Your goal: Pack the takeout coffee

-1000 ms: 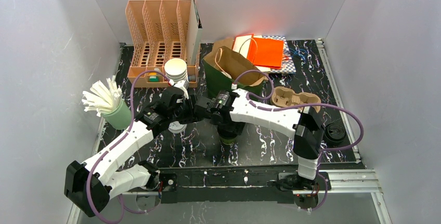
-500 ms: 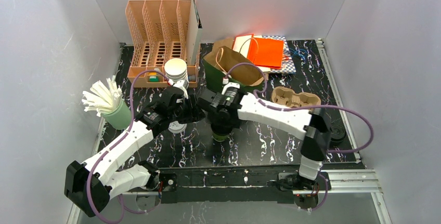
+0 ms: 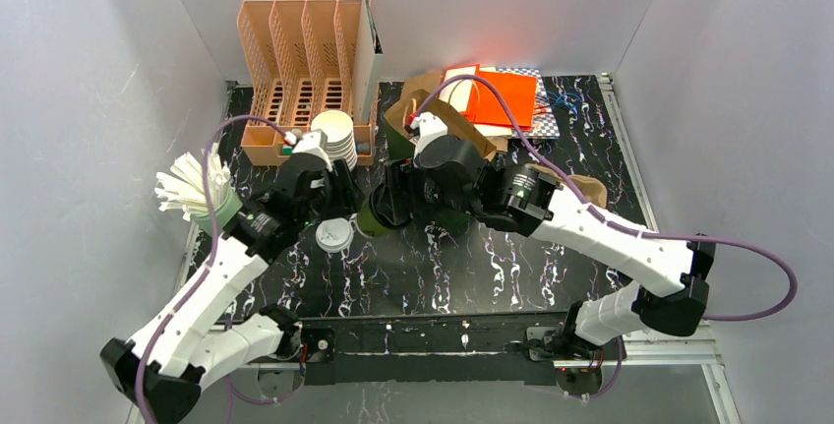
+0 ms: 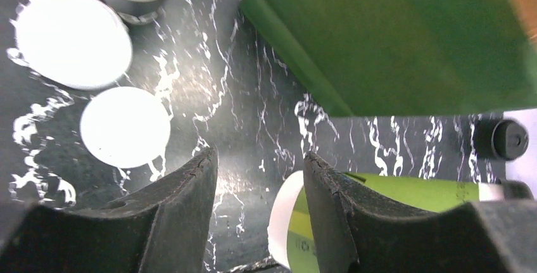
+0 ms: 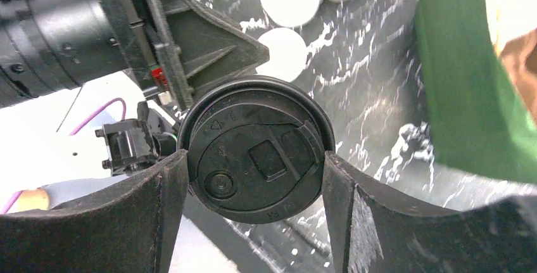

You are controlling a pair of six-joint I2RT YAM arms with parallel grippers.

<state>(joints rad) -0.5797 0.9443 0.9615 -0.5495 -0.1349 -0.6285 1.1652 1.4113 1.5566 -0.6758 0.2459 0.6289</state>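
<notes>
Top external view: both arms meet at mid-table, just in front of the bag.
Bag: green paper bag (image 3: 391, 141) stands open at back centre, brown inside; the right arm hides what it holds.
Rack: orange slotted rack (image 3: 295, 50) at back left, with a stack of white cups (image 3: 334, 134) just in front of it.
Pot: pale green pot (image 3: 231, 212) at the left edge, white sticks (image 3: 192, 186) fanning out of it.
Takeout coffee: takeout coffee (image 3: 377, 219) is a green cup, tipped on its side, base toward the left arm and black lid (image 5: 266, 127) toward the right wrist.
Right pincer: right gripper (image 5: 253, 162) is clamped on the lid end, one finger on each side of the rim.
Left pincer: left gripper (image 4: 259, 159) has its fingers apart with bare tabletop between them and holds nothing. The cup's white base rim shows just past one finger; contact cannot be told.
Loose lids: two flat white lids (image 4: 125, 127) lie on the table beside the left gripper.
Edges: white walls close in on three sides. Orange folders (image 3: 502, 97) and a cardboard carrier (image 3: 590, 188) crowd the back right.
Room: bare marbled table (image 3: 472, 276) shows between the arms and the near rail.
</notes>
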